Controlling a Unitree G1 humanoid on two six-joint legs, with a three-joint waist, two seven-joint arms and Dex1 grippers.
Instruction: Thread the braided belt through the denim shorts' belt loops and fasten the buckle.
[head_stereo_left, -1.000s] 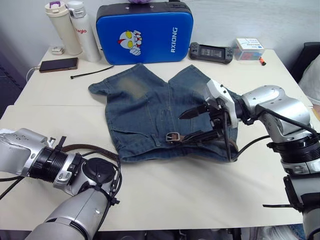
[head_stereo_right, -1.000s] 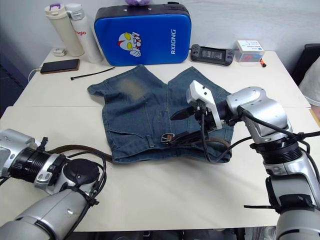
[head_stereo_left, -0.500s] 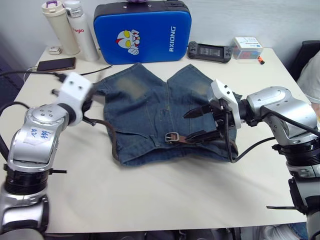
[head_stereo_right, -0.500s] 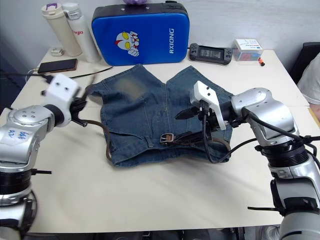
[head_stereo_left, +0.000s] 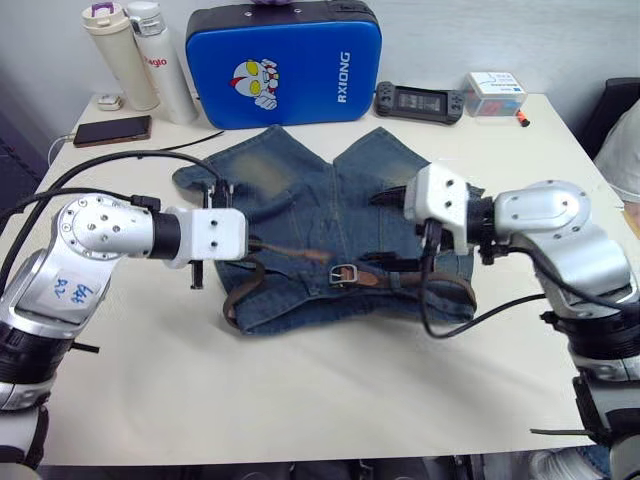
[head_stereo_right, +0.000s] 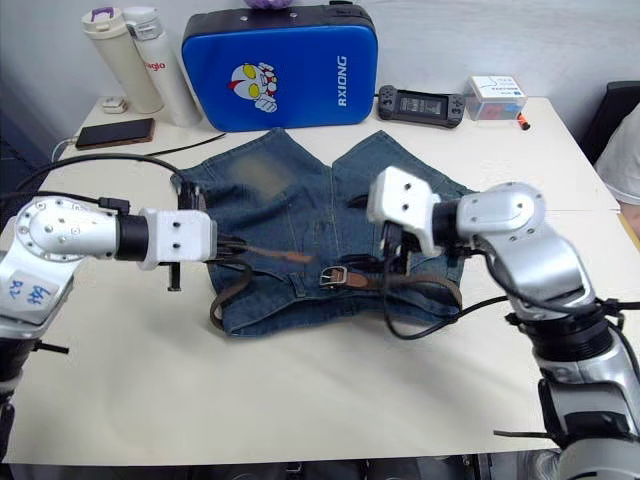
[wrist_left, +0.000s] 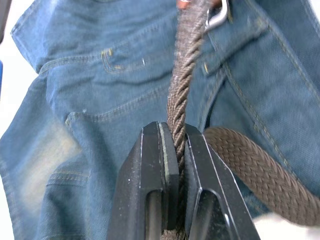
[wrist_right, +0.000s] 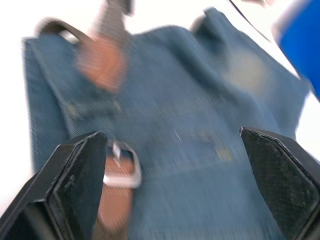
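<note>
The denim shorts (head_stereo_left: 300, 205) lie flat mid-table, waistband toward me. The braided belt (head_stereo_left: 405, 279) runs along the waistband, loops off the shorts' left side (head_stereo_left: 236, 300) and comes back over the denim. Its silver buckle (head_stereo_left: 345, 273) rests on the waistband. My left gripper (head_stereo_left: 256, 243) is shut on the belt's free end (wrist_left: 181, 85), which points at the buckle (wrist_left: 220, 17). My right gripper (head_stereo_left: 386, 230) hangs open over the shorts just right of the buckle (wrist_right: 123, 169), holding nothing. I cannot make out the belt loops.
A blue case (head_stereo_left: 275, 65) stands behind the shorts, with two bottles (head_stereo_left: 125, 55) and a phone (head_stereo_left: 112, 129) at the back left. A black cable tie (head_stereo_left: 185, 143) lies near the shorts' far left leg. A game controller (head_stereo_left: 418, 98) and small box (head_stereo_left: 496, 92) sit back right.
My left arm has swung in from the table's left side, carrying the belt's free end over the shorts toward the buckle. My right gripper has turned and shifted slightly left, still open.
</note>
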